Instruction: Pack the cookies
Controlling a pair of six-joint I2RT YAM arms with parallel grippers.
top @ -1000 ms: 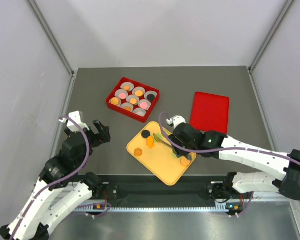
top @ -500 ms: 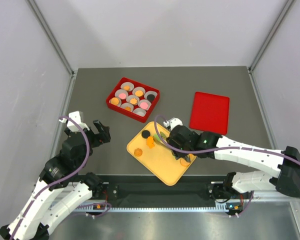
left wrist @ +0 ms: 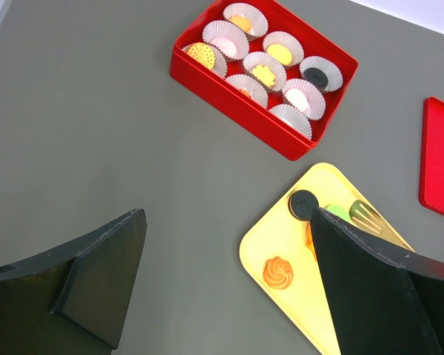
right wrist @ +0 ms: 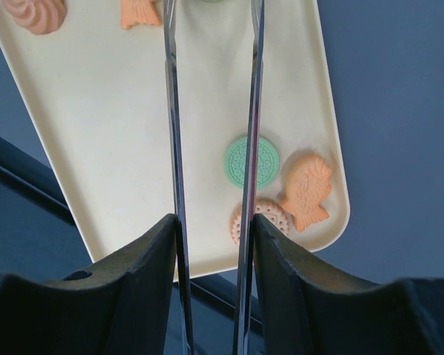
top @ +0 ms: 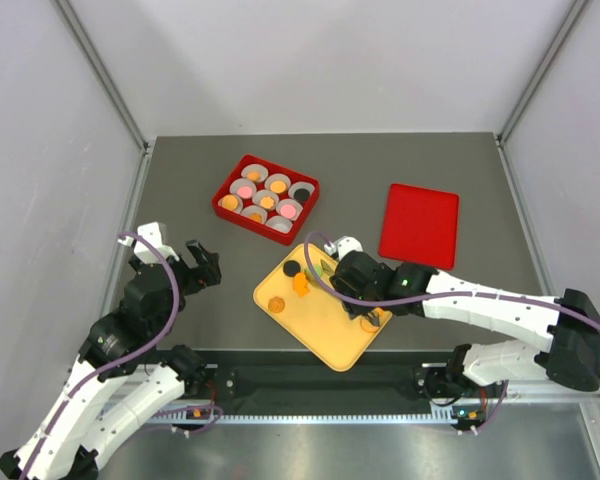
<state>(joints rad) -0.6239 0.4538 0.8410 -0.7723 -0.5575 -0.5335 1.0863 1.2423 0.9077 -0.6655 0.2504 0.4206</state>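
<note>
Loose cookies lie on the yellow tray (top: 320, 325): a black one (top: 291, 268), an orange one (top: 301, 283) and an orange swirl (top: 276, 304). In the right wrist view a green round cookie (right wrist: 251, 162), a fish-shaped one (right wrist: 306, 191) and a tan round one (right wrist: 260, 219) sit by the tray's corner. My right gripper (top: 345, 270) (right wrist: 211, 229) is shut on metal tongs (right wrist: 170, 111), whose blades reach over the tray; their tips are out of that view. My left gripper (top: 202, 265) (left wrist: 226, 222) hangs open over bare table left of the tray.
A red box (top: 223, 203) of white paper cups, most holding a cookie, stands at the back left. A flat red lid (top: 419, 224) lies right of the tray. Grey walls close in the table on three sides.
My right gripper has shifted a little to the left over the tray with the tongs. The left arm has not moved.
</note>
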